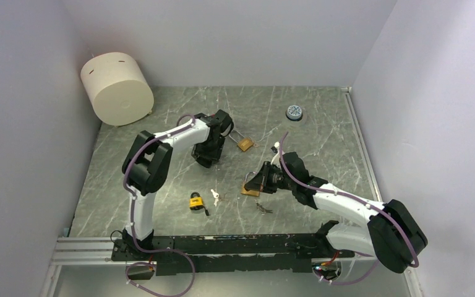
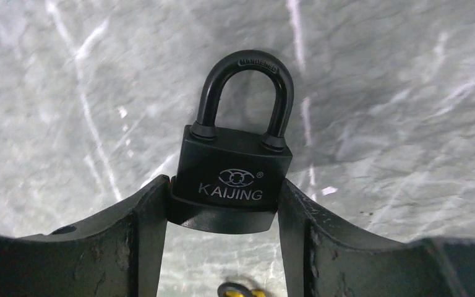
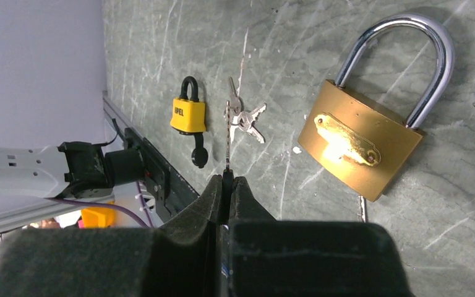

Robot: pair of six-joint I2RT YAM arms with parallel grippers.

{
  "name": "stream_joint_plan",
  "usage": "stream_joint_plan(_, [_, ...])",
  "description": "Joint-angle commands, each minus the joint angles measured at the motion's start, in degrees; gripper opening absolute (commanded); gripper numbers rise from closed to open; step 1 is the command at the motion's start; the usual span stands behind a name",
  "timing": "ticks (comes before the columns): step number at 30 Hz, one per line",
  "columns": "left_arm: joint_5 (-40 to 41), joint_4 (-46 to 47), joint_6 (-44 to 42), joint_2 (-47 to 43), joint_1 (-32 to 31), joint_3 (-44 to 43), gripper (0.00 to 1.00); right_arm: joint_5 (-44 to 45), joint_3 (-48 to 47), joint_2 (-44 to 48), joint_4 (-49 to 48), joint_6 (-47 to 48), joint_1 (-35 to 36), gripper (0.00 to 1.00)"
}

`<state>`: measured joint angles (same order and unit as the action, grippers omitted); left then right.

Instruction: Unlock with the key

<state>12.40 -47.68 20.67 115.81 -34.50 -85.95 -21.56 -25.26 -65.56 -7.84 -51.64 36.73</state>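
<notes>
Preparation is the step: my left tool (image 2: 222, 204) grasps the black padlock (image 2: 235, 167), my right tool (image 3: 227, 182) clenches a key (image 3: 227, 145), which next must line up to enter it.

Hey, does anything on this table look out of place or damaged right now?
Nothing much. The black padlock, brass padlock and yellow padlock look intact, shackles closed. Only the left gripper has scuffed, chipped fingers.

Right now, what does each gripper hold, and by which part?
Left gripper: black padlock, by its body's sides. Right gripper: a key, by one end.
</notes>
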Motion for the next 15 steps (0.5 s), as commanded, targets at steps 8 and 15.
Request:
stream_joint_plan(8, [26.82,-30.91,20.29,4.07,-3.49,-12.57,0.21,-0.95,0.95,1.76,-1.09,-0.61,-0.17,0.00])
stream_joint_plan(15, [31.34,-36.81,24.75,5.88,-4.34,-15.34,0.20,-0.70,0.33,1.60,-0.94,-1.10,-0.15,0.00])
